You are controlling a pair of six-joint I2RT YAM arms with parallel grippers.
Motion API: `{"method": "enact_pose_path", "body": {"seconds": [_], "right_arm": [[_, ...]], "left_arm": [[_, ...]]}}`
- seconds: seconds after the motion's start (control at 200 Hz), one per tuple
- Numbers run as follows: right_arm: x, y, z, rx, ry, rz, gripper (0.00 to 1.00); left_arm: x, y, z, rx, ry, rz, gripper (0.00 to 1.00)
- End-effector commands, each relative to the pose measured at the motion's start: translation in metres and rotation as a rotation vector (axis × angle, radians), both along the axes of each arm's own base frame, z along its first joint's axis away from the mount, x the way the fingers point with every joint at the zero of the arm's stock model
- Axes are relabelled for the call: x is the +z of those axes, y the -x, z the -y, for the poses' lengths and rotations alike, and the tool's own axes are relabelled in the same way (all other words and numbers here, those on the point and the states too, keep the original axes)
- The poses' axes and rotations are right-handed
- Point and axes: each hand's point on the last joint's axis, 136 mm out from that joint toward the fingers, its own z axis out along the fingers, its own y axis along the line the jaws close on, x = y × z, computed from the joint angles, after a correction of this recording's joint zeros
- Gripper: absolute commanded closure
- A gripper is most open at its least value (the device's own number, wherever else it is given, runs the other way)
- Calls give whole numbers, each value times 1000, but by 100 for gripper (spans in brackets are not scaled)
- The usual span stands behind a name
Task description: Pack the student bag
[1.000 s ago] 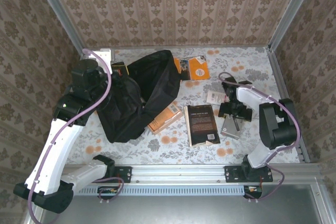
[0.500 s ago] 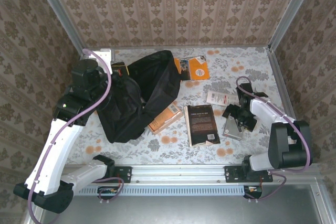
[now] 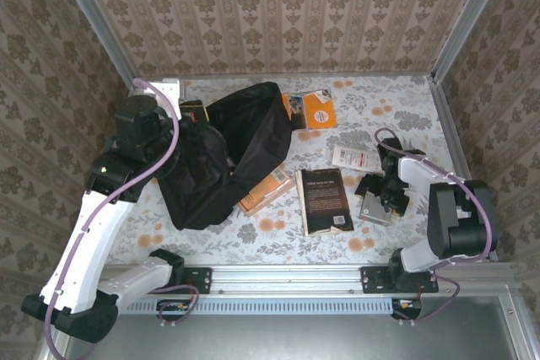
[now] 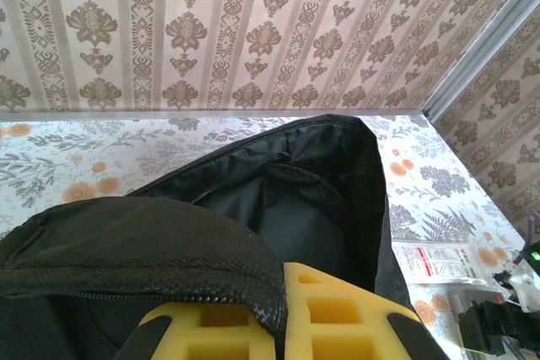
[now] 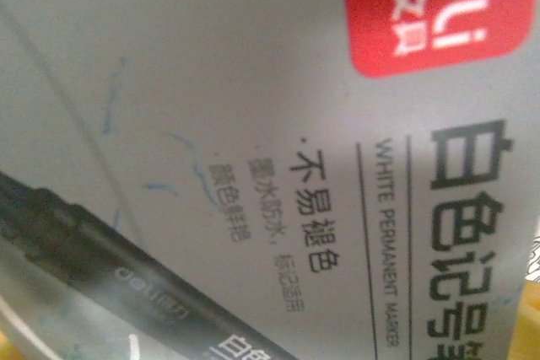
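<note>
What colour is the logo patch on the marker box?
Red, with white lettering; the logo patch shows best in the right wrist view.

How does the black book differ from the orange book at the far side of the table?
The black book has a dark cover with small white print; the orange book is bright orange. The black book looks larger. It lies nearer the arms; the orange book lies farther back, beside the student bag. Both lie flat on the table, outside the bag.
</note>
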Motion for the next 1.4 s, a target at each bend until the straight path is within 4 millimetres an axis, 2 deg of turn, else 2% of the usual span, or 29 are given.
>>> {"method": "enact_pose_path", "body": {"seconds": [0.0, 0.21, 0.365, 0.59, 0.605, 0.775, 0.915, 1.05, 1.195, 1.325, 1.35, 1.395], "right_arm": [[-11, 1, -5, 3, -28, -37, 4], [-8, 0, -4, -21, -19, -27, 17], [4, -6, -2, -37, -13, 5, 21], [49, -20, -6, -10, 33, 115, 20], [59, -23, -7, -9, 33, 151, 20], [117, -38, -22, 25, 15, 301, 20], [174, -55, -48, 88, -52, 465, 22], [233, -74, -85, 164, -146, 619, 23], [288, -94, -131, 249, -263, 731, 24], [335, -109, -169, 319, -341, 824, 24], [334, -117, -178, 329, -345, 818, 24], [346, -123, -190, 348, -360, 838, 24]], "left_arm": [[61, 6, 2, -25, 106, 181, 100], [59, 3, 4, -29, 112, 170, 100], [59, 0, 6, -34, 123, 162, 100], [58, -4, 10, -43, 131, 144, 100], [59, -5, 11, -45, 131, 144, 100], [61, -8, 16, -64, 144, 132, 100], [62, -10, 20, -79, 149, 125, 100], [61, -8, 28, -127, 155, 109, 100], [57, -8, 39, -184, 173, 72, 100], [50, -6, 49, -230, 195, 37, 100], [50, -6, 50, -237, 198, 33, 100], [48, -5, 52, -250, 204, 27, 100]]}}
